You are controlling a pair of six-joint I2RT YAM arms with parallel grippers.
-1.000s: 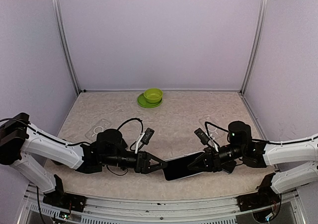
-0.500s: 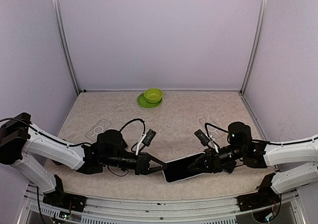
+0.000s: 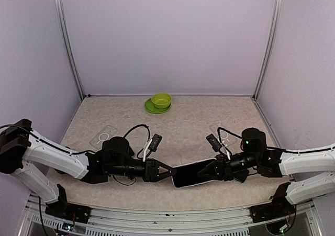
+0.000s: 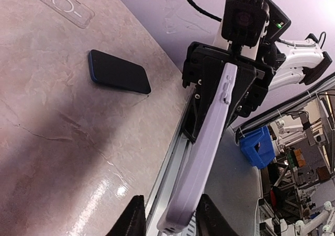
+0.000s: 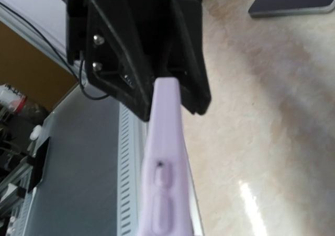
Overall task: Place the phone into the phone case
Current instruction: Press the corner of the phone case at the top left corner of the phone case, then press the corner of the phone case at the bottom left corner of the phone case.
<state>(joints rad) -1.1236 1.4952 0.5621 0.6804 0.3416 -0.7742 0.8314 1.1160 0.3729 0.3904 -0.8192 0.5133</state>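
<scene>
A lilac phone case (image 3: 191, 174) is held upright on its long edge just above the table's near edge, between the two arms. Its front face is dark like a phone screen. My right gripper (image 3: 212, 172) is shut on its right end, which shows clearly in the left wrist view (image 4: 226, 87). My left gripper (image 3: 168, 172) is open around the case's left end (image 4: 184, 204). One finger (image 4: 209, 219) is against the lilac edge and the other finger (image 4: 131, 221) stands off it. Another dark phone (image 4: 119, 71) lies flat on the table beyond.
A clear case (image 3: 103, 137) lies at the left of the table, and another clear case (image 3: 220, 130) lies behind the right arm. A green bowl on a green plate (image 3: 160, 101) stands at the back wall. The table's metal front rail (image 4: 172, 157) runs right under the held case.
The left fingers drew in around the case's left end and then parted a little. The case and the right gripper have barely moved.
</scene>
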